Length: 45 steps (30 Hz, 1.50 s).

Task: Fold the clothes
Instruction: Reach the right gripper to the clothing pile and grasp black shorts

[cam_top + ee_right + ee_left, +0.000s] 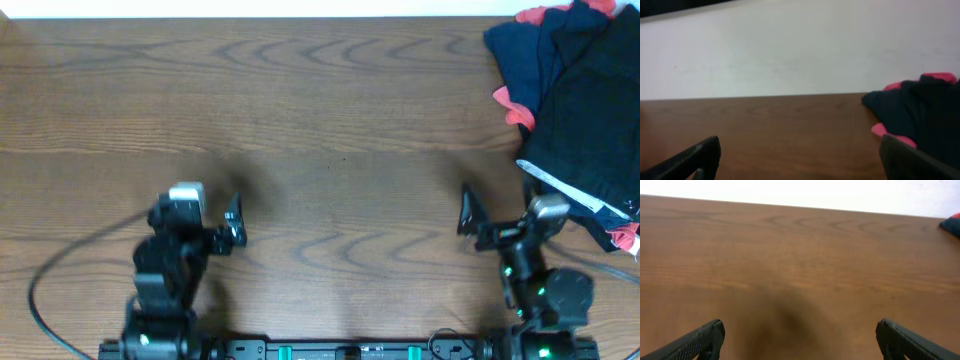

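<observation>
The clothes, black shorts (588, 125) with a whitish-grey band along their near edge, lie crumpled on a pile at the table's far right, partly cut off by the picture's edge. My left gripper (197, 208) hovers over bare wood at the near left, far from them; it is open (800, 337) with nothing between its fingers. My right gripper (507, 205) stands just left of the pile's near corner, also open (800, 155) and empty. The right wrist view shows dark cloth (925, 117) ahead on the right.
Navy garments with red-pink trim (530, 50) lie under and behind the shorts, and a corner of them shows in the left wrist view (951, 224). The brown wooden table (330, 120) spreads left of the pile. A black cable (45, 275) loops at the near left. A white wall (790, 50) lies beyond.
</observation>
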{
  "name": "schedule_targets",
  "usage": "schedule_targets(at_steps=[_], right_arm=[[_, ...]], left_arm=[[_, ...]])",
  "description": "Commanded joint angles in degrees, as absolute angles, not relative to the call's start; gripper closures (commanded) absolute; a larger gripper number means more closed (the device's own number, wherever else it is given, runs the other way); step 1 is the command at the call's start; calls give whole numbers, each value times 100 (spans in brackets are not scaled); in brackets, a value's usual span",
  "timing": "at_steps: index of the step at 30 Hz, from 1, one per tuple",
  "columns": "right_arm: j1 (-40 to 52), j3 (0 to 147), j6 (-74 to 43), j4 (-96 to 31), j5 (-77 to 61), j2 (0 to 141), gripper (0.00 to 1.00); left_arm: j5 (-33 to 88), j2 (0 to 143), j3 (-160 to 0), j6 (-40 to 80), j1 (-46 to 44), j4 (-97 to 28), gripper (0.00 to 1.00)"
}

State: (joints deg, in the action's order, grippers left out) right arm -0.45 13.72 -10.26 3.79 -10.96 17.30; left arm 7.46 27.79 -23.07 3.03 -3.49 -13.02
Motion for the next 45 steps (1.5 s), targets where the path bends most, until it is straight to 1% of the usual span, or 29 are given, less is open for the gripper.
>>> schedule_targets(at_steps=[1, 6, 12, 15, 18, 20, 26, 29, 33, 35, 39, 45], right_arm=[[-145, 2364, -1109, 132, -1236, 2587, 1], [-158, 4152, -926, -1199, -1247, 4274, 1], [-161, 6639, -760, -3496, -823, 6488, 1], [-161, 7703, -596, -4497, -663, 7531, 1], [-161, 8477, -71, -5194, -659, 8412, 1], [-161, 8646, 344, -5273, -462, 8858, 1], [-252, 8641, 974, -5520, -73, 9620, 1], [-399, 8641, 888, -5734, 294, 9867, 1], [-740, 8641, 126, -5732, 1057, 10215, 5], [-926, 8641, -25, -5647, 1039, 10385, 10], [-1192, 8641, -38, -5586, 943, 10744, 14], [-1332, 8641, -1, -5196, 943, 11187, 16]], left_arm=[[954, 3776, -3306, 349, -368, -1601, 2], [1004, 5256, -4976, 349, -368, -2770, 2], [1197, 6685, -6814, 228, -368, -4501, 2], [1623, 7155, -7301, 176, -366, -4936, 2], [1798, 7367, -7363, 176, -366, -4893, 2], [1800, 7481, -7363, 178, -368, -4862, 2], [1898, 7644, -7363, 183, -368, -4829, 2], [2034, 7653, -7363, 198, -368, -4707, 2], [2036, 7651, -7363, 204, -368, -4519, 2], [2036, 7651, -7363, 204, -368, -4440, 2], [2036, 7695, -7363, 228, -368, -4405, 2], [2036, 7723, -7301, 226, -368, -4401, 2]])
